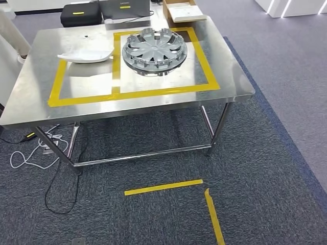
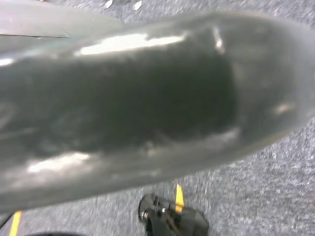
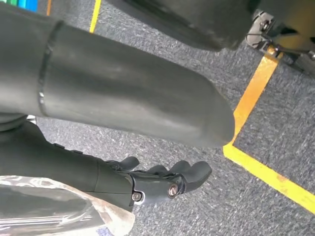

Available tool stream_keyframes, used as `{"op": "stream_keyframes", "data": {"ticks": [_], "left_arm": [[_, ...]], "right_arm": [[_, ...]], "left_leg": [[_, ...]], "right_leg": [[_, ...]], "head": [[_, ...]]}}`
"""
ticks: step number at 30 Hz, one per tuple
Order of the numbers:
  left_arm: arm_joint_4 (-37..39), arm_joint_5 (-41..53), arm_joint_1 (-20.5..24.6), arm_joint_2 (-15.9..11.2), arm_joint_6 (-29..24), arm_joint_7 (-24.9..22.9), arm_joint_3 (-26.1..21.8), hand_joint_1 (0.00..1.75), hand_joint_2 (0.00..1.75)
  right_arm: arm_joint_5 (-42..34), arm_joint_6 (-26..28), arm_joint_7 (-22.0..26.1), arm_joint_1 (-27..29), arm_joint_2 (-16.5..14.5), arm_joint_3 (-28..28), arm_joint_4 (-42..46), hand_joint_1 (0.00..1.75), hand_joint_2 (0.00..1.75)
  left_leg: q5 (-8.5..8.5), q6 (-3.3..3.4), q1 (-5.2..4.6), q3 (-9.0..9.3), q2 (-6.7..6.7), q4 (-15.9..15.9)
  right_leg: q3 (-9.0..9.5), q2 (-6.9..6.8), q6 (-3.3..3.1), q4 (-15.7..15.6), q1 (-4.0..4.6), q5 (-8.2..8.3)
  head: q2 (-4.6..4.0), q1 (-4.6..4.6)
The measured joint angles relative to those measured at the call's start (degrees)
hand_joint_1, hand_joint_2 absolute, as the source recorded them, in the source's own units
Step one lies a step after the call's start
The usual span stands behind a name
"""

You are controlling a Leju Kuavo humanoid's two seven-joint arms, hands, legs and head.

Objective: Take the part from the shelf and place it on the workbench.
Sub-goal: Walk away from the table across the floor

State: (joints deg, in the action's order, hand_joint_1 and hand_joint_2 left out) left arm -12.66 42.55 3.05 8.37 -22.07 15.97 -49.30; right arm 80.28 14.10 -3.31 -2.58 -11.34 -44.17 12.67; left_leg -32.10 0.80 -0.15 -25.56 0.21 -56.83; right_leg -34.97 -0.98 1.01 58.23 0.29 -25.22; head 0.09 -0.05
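The steel workbench [image 1: 239, 76] stands ahead of me in the head view, marked with two yellow tape squares. A white curved part [image 1: 85, 55] lies across the top of the left square. A silver hubcap [image 1: 155, 51] lies in the right square. My right hand [image 3: 163, 182] hangs over the carpet with its dark fingers stretched out, its thick grey thumb [image 3: 130, 98] apart from them and nothing between. In the left wrist view a glossy dark grey curved surface [image 2: 148, 98] sits blurred right against the camera and hides the left hand's fingers. I cannot tell what it is.
Yellow tape lines [image 1: 164, 187] mark the grey carpet in front of the bench. Loose cables [image 1: 34, 153] lie on the floor under its left end. Black cases [image 1: 80, 14] and a cardboard box [image 1: 183, 11] sit beyond the far edge.
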Motion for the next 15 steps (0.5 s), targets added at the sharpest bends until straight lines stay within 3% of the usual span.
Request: {"op": "stream_keyframes", "data": {"ticks": [1, 2, 4, 5, 6, 7, 9, 10, 11, 13, 14, 15], "left_arm": [[0.0, -0.3, 0.0, 0.1, -0.4, 1.0, -0.2, 0.00, 0.00], [0.0, -0.7, 0.0, 0.2, -1.1, 2.5, -0.4, 0.00, 0.00], [0.0, -2.1, 0.0, 0.5, -1.8, 6.5, -1.3, 0.00, 0.00], [0.0, -3.3, 0.1, 0.7, -1.6, 8.2, -1.9, 0.00, 0.00], [0.0, -4.8, 0.2, 0.9, -1.2, 9.4, -2.7, 0.00, 0.00], [0.0, -6.2, 0.3, 1.2, -0.8, 9.9, -3.7, 0.00, 0.00], [0.0, -8.4, 0.3, 1.7, -0.5, 10.0, -5.8, 0.00, 0.00], [0.0, -9.0, 0.3, 1.8, -0.7, 9.7, -6.7, 0.00, 0.00], [0.0, -9.6, 0.3, 1.9, -1.1, 9.4, -7.5, 0.00, 0.00], [-0.1, -10.6, 0.3, 2.1, -2.4, 8.3, -9.3, 0.00, 0.00], [-0.1, -10.9, 0.2, 2.2, -3.3, 7.5, -10.3, 0.00, 0.00], [-0.1, -10.9, 0.2, 2.3, -4.1, 6.6, -11.2, 0.00, 0.00]], "right_arm": [[-1.4, 0.1, 1.1, 0.0, 0.0, -0.3, 0.0, 0.00, 0.00], [-3.3, 0.1, 2.5, 0.1, 0.0, -0.7, 0.0, 0.00, 0.00], [-9.2, -0.7, 5.5, 0.1, -0.3, -2.6, -0.2, 0.00, 0.00], [-12.6, -1.7, 6.4, -0.1, -0.5, -4.2, -0.2, 0.00, 0.00], [-15.2, -2.8, 6.5, -0.4, -0.7, -6.0, -0.3, 0.00, 0.00], [-16.1, -3.7, 5.8, -0.6, -0.8, -7.5, -0.3, 0.00, 0.00], [-13.6, -4.2, 3.9, -0.8, -1.0, -8.7, -0.3, 0.00, 0.00], [-12.1, -4.0, 3.5, -0.7, -0.9, -8.7, -0.3, 0.00, 0.00], [-11.5, -3.9, 3.6, -0.7, -0.8, -8.6, -0.3, 0.00, 0.00], [-11.8, -3.7, 4.7, -1.0, -0.5, -9.1, -0.3, 0.00, 0.00], [-11.7, -3.6, 5.3, -1.1, -0.3, -9.3, -0.3, 0.00, 0.00], [-11.3, -3.5, 6.0, -1.2, -0.2, -9.6, -0.3, 0.00, 0.00]], "left_leg": [[0.65, 0.35, 0.01, -0.71, 0.13, 0.1], [1.44, 0.82, 0.09, -1.48, 0.26, 0.3], [3.13, 1.58, 0.26, -3.28, 0.49, 0.5], [3.97, 1.80, 0.25, -4.32, 0.51, 0.4], [4.86, 1.81, 0.24, -5.41, 0.55, 0.4], [5.75, 1.72, 0.25, -6.56, 0.60, 0.4], [7.34, 1.32, 0.37, -8.90, 0.70, 0.2], [8.07, 1.03, 0.45, -9.94, 0.70, 0.0], [8.72, 0.67, 0.46, -10.88, 0.66, -0.3], [9.95, -0.02, 0.35, -12.24, 0.56, -1.2], [10.56, -0.33, 0.30, -12.70, 0.51, -1.5], [11.21, -0.65, 0.33, -12.99, 0.46, -1.7]], "right_leg": [[-0.44, 0.14, 0.35, 0.1, -0.10, 0.00], [-0.90, 0.33, 0.74, 0.7, -0.18, -1.08], [-2.30, 0.70, 1.36, 4.6, -0.41, -6.45], [-2.99, 0.74, 1.62, 8.0, -0.48, -9.49], [-3.48, 0.76, 1.84, 11.5, -0.57, -11.44], [-3.42, 0.76, 2.05, 14.3, -0.66, -11.81], [-1.27, 0.76, 2.41, 15.6, -0.92, -8.44], [1.04, 0.76, 2.59, 13.7, -1.10, -6.47], [4.58, 0.82, 2.67, 10.1, -1.24, -5.82], [11.50, 1.00, 2.27, 0.6, -1.43, -7.88], [13.59, 1.07, 1.90, -2.7, -1.39, -9.29], [14.09, 1.04, 1.41, -4.3, -1.34, -9.88]], "head": [[0.00, -0.06], [0.00, 0.01], [0.01, 0.22], [0.01, 0.38], [0.01, 0.45], [0.00, 0.50], [0.00, 0.54], [0.00, 0.55], [0.01, 0.57], [0.01, 0.59], [0.01, 0.60], [0.01, 0.56]]}}
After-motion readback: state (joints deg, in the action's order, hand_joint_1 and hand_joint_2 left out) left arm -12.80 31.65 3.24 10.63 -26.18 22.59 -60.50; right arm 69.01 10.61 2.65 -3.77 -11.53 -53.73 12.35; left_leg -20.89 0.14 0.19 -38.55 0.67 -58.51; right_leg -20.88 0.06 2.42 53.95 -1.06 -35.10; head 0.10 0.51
